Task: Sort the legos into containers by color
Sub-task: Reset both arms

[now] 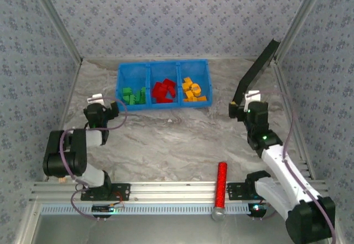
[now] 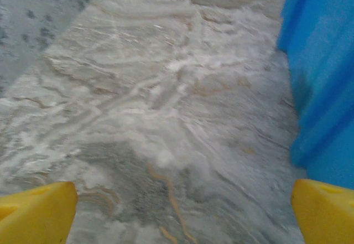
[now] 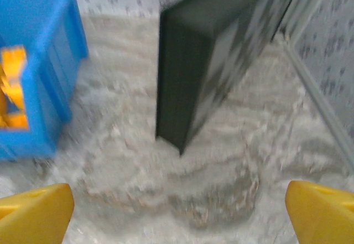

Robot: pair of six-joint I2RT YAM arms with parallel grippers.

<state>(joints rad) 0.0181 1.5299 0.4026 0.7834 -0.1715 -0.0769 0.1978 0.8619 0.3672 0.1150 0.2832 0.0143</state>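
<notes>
Sorting seems done: legos [image 1: 164, 91] colour-grouped in containers [image 1: 164, 105], upper centre; my left gripper [image 2: 182, 213] and right gripper [image 3: 180, 213] gape empty; retract next.

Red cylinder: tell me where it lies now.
Top view: the red cylinder lies at the table's near edge, right of centre, silver end on the rail beside the right arm's base.
</notes>
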